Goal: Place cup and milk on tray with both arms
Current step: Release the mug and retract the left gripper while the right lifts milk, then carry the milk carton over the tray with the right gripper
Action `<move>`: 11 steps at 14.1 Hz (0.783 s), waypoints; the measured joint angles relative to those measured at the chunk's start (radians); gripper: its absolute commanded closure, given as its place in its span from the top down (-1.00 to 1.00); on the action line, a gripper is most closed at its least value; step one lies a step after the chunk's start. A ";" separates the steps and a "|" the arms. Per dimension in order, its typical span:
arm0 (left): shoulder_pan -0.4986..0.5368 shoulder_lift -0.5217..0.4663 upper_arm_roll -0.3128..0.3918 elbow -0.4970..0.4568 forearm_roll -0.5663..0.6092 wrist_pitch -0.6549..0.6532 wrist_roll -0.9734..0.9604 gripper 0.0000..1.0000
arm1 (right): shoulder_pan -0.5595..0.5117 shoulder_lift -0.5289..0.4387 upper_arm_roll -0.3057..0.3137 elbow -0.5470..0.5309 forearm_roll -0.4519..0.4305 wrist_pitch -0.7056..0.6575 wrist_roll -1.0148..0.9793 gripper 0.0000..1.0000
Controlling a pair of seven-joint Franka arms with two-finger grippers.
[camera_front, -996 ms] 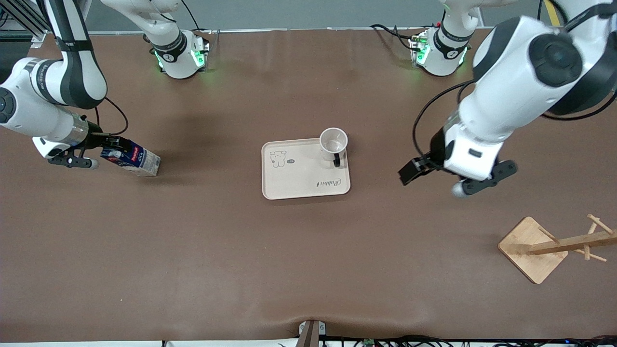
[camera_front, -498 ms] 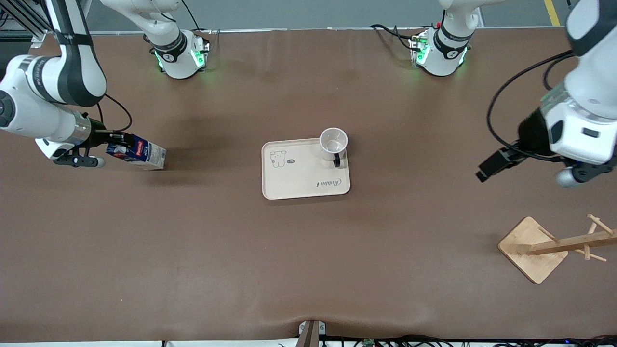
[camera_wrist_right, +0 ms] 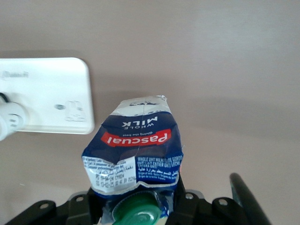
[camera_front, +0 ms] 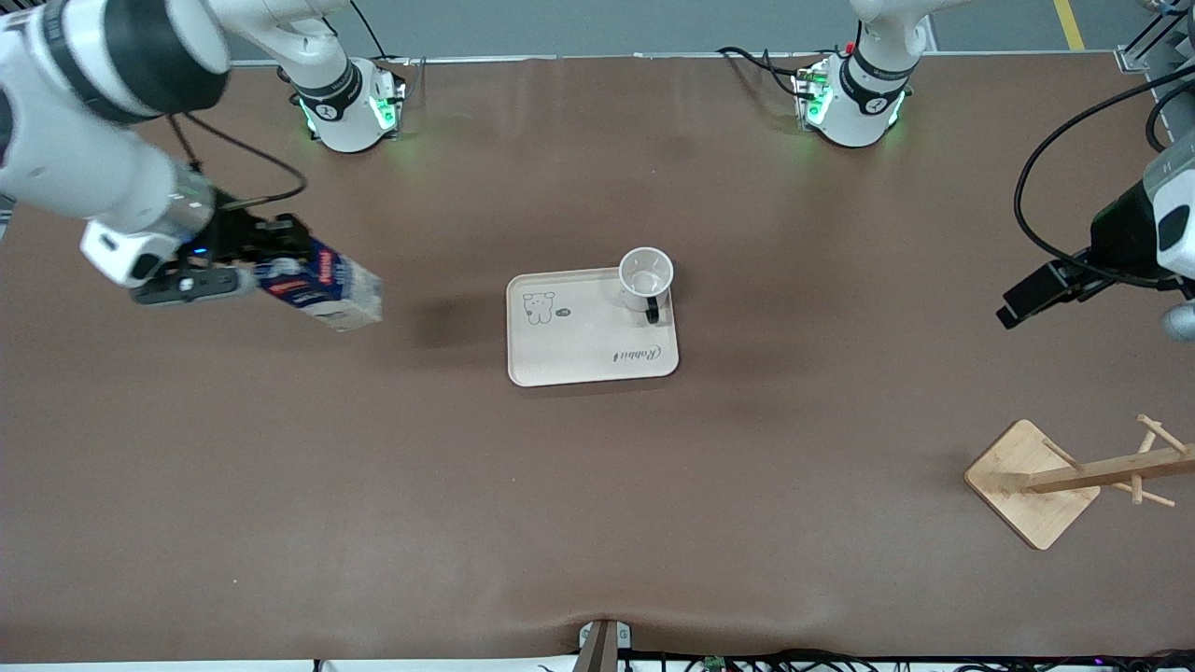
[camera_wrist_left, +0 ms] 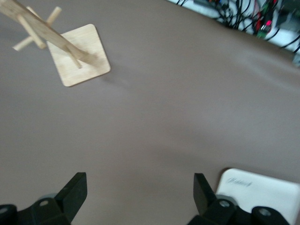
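The cream tray (camera_front: 579, 345) lies mid-table; it also shows in the right wrist view (camera_wrist_right: 47, 93) and in the left wrist view (camera_wrist_left: 262, 190). The white cup (camera_front: 646, 277) stands upright on the tray's corner toward the left arm's end, its black handle facing the front camera. My right gripper (camera_front: 250, 254) is shut on the cap end of the dark blue milk carton (camera_front: 322, 285), holding it tilted in the air over the bare table toward the right arm's end; the right wrist view shows the carton (camera_wrist_right: 136, 150) between the fingers. My left gripper (camera_wrist_left: 139, 194) is open and empty over the table at the left arm's end.
A wooden mug rack (camera_front: 1074, 481) with a square base stands near the front camera at the left arm's end; it also shows in the left wrist view (camera_wrist_left: 77, 54). The two arm bases (camera_front: 350, 103) stand along the table's robot edge.
My right gripper has lifted the milk carton off the table and carried it toward the tray. My left gripper has drawn away from the tray toward the left arm's end.
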 measured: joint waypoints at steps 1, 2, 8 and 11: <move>-0.036 -0.023 0.056 -0.013 0.003 -0.021 0.056 1.00 | 0.062 0.024 0.002 0.030 0.004 0.008 0.069 -1.00; -0.059 -0.047 0.101 -0.030 0.003 -0.037 0.105 1.00 | 0.118 0.055 0.003 0.060 0.005 0.020 0.116 -1.00; -0.120 -0.171 0.206 -0.160 0.003 -0.051 0.194 1.00 | 0.312 0.230 0.003 0.126 0.006 0.209 0.190 -1.00; -0.119 -0.183 0.211 -0.166 0.003 -0.051 0.209 1.00 | 0.384 0.314 0.003 0.130 0.007 0.280 0.339 -1.00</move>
